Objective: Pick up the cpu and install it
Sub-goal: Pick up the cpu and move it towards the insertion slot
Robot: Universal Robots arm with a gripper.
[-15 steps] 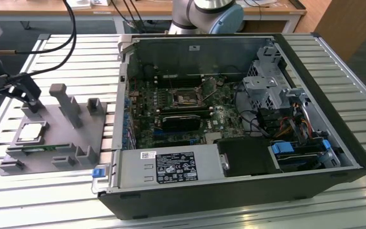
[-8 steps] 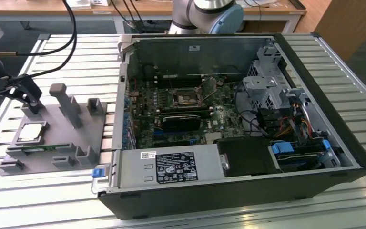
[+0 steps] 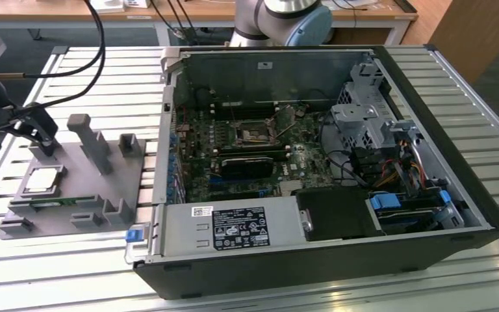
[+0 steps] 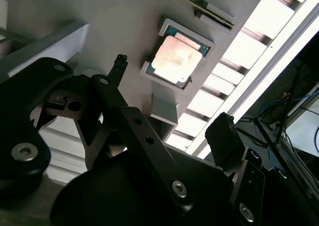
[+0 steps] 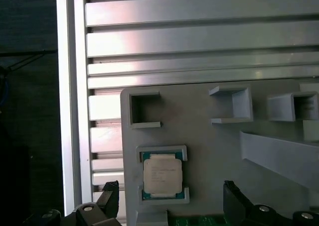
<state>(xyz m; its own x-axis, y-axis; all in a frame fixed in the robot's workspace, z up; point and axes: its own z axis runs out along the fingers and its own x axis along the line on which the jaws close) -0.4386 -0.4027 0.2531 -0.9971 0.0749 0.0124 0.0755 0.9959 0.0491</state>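
- Saw a slatted metal counter (image 3: 470,123) bearing an open computer case (image 3: 319,266).
- Found a grey holder (image 3: 137,175) at the exterior view's left of the case.
- Noted the pincer (image 5: 172,190) above that holder, spread wide, gripping nothing.
- Spotted the cpu (image 5: 162,175) flat in the holder's square recess, untouched.

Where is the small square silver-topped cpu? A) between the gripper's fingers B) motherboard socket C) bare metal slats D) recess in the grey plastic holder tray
D: the small square silver-topped cpu sits framed in the grey plastic holder tray, with the black gripper open and off it.
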